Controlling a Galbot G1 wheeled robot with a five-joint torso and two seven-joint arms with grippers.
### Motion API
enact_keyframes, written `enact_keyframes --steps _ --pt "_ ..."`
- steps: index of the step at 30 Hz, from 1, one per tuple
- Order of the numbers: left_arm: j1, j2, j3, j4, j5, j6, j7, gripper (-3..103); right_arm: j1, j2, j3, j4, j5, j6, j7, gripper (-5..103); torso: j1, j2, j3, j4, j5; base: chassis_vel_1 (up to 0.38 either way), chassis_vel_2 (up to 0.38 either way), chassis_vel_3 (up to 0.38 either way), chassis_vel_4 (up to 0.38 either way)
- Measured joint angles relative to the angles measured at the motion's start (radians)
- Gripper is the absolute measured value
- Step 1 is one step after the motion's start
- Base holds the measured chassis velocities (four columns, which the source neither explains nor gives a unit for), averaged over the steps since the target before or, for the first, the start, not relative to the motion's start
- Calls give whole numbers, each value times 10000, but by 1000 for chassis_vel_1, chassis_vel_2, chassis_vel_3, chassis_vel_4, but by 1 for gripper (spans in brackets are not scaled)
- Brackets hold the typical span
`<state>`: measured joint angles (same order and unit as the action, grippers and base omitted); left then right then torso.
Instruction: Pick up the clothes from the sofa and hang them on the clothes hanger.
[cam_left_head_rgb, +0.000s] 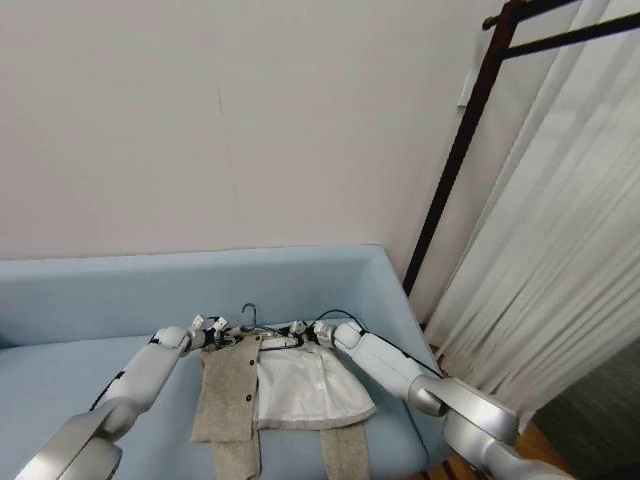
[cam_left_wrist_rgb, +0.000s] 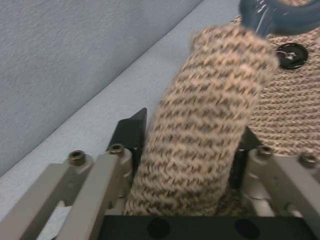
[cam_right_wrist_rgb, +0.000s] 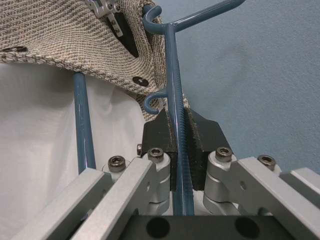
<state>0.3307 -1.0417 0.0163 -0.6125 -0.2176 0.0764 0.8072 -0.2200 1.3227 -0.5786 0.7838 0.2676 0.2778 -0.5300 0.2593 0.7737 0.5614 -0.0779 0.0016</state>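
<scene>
Beige knitted jacket with white lining (cam_left_head_rgb: 235, 385) lies open on the seat of the light blue fabric sofa (cam_left_head_rgb: 90, 290), with a blue metal wire hanger (cam_right_wrist_rgb: 176, 85) at its collar. Left gripper (cam_left_wrist_rgb: 190, 145) is closing on a bunched fold of the knit. Right gripper (cam_right_wrist_rgb: 180, 132) is clamped tight on the hanger's wire arm. Dark brown metal clothes rack (cam_left_head_rgb: 452, 165) stands beside the sofa's right end.
</scene>
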Motion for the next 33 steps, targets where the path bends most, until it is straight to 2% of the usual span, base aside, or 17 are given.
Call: enact_keyframes --steps 3,6,9,17,20,22,25,26,29,32,33 --pt "4 -2 5 -61 3 -30 77 26 16 -23 0 6 -5 0 4 6 0 1 0 0 0 0 0 0 0" --pt "12 14 13 -130 10 -60 173 20 31 -38 0 17 -5 0 10 6 0 0 0 0 0 0 0 0 0" --pt "65 57 25 -250 25 -100 288 8 58 -44 -8 29 11 0 57 6 0 0 0 0 -2 0 0 0 0" --pt "149 200 46 -559 25 -126 408 7 105 -75 -68 73 32 -51 221 6 0 1 0 1 -2 0 0 0 0" --pt "163 230 50 -627 19 -128 441 7 119 -130 -114 158 48 -124 308 3 0 0 0 1 -2 0 0 0 0" --pt "195 241 51 -706 -5 -129 494 5 152 -214 -168 233 129 -161 430 13 0 1 0 1 -2 0 0 0 0" --pt "215 252 45 -755 -10 -123 487 5 165 -291 -214 280 198 -190 492 18 0 0 0 2 -2 0 0 0 0" --pt "232 257 42 -814 -19 -93 475 5 187 -414 -283 393 311 -261 583 28 0 0 0 1 0 0 0 0 0" --pt "235 258 42 -832 -26 -78 469 4 230 -585 -351 519 443 -341 635 33 0 1 0 1 0 0 0 0 0" --pt "196 244 144 -826 -26 -74 471 4 305 -923 -438 834 878 -410 744 50 0 1 0 2 0 0 0 0 0" --pt "174 240 184 -813 -26 -74 485 4 333 -1016 -439 912 1004 -424 747 50 0 0 0 1 0 0 0 0 0"
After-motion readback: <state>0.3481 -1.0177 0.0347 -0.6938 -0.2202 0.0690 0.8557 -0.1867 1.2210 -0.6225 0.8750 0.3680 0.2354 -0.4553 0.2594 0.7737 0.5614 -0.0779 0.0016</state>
